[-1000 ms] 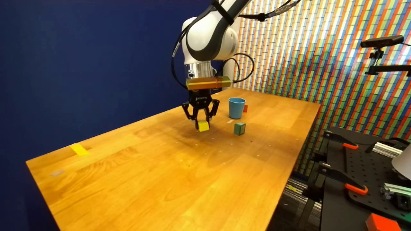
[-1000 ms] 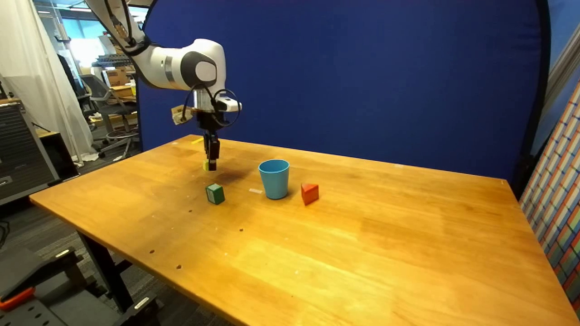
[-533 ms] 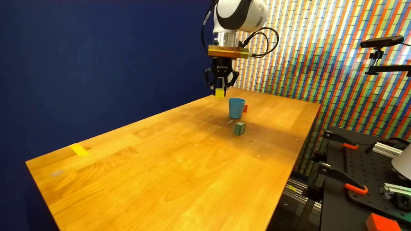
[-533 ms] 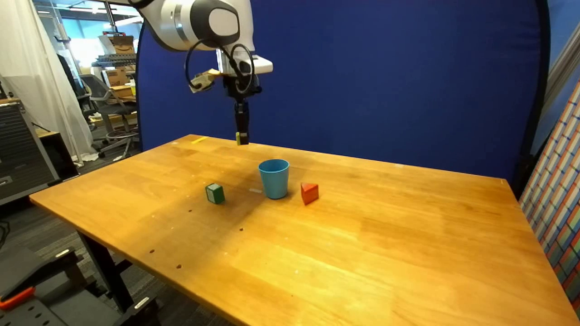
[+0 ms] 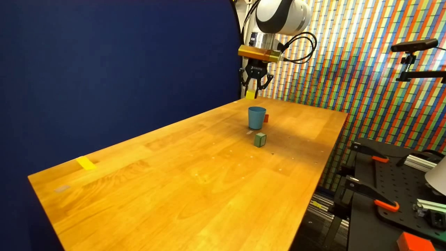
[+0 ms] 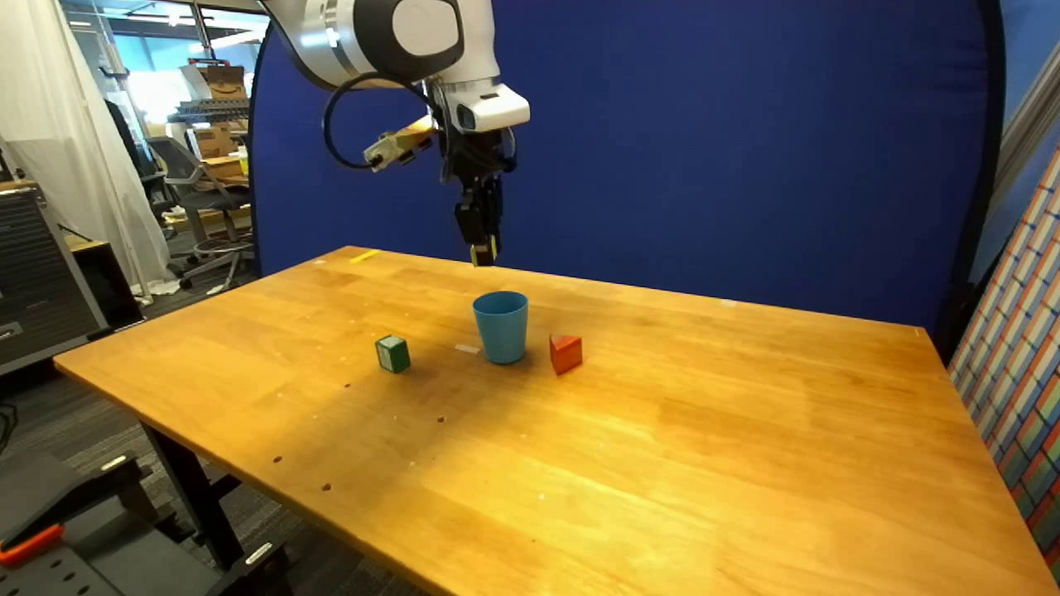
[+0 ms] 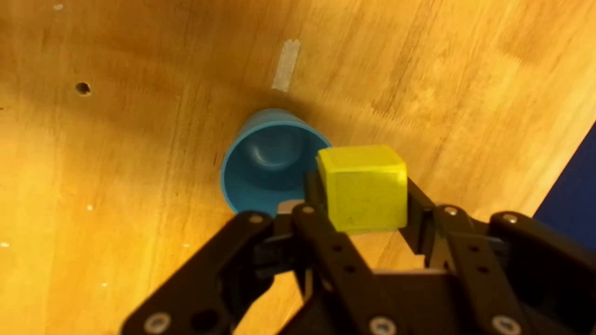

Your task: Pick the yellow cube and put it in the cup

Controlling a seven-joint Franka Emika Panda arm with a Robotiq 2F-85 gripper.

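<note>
Pincer, spread just cube-wide, snugly grips the yellow cube above the cup, seemingly off-centre toward the blue screen. Best to ease it over the mouth, then lower slowly before letting go. On the wooden worktop, in an exterior view, a green block stands left of the cup, a red block right; an office chair shows far left.

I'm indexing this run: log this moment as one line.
gripper: holding yellow cube above table | blue cup: upright on table | placement: not yet done
</note>
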